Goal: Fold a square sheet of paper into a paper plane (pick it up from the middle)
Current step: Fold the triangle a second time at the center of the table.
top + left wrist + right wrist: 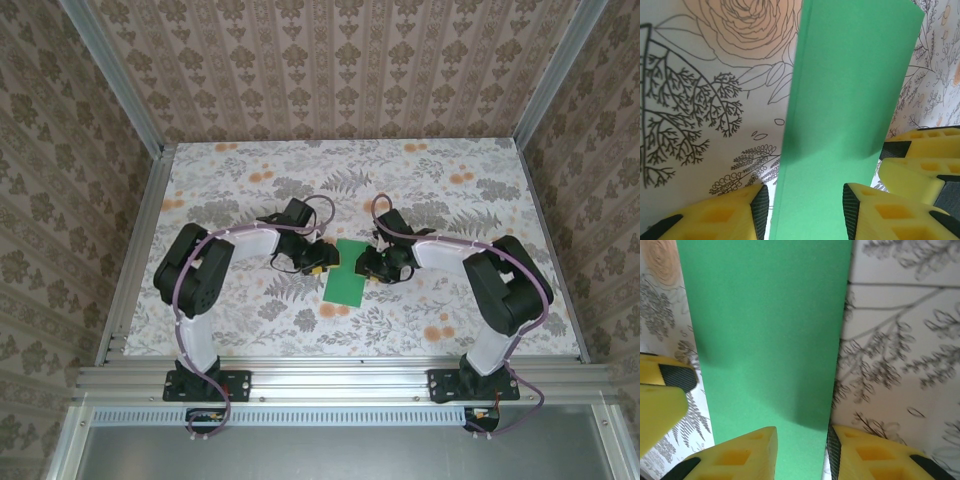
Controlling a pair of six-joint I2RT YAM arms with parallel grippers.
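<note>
Thin bright green paper sheet (pixel 346 271), a narrow rectangle, lies between your left gripper (pixel 320 270) and right gripper (pixel 364 268), running forward between each pair of fingers. Right jaws apart; left apart at its edges, pinch uncertain.

Left arm (pixel 215 262), right arm (pixel 480 272): white rounded link shells, black joint housings, black bolted base plates. Thin lilac cable (pixel 181 305) looped along each. Left gripper (pixel 804 207), right gripper (pixel 802 452): yellow hollow-celled plastic fingers (pixel 715 220), black inner pads (pixel 760 209).
</note>
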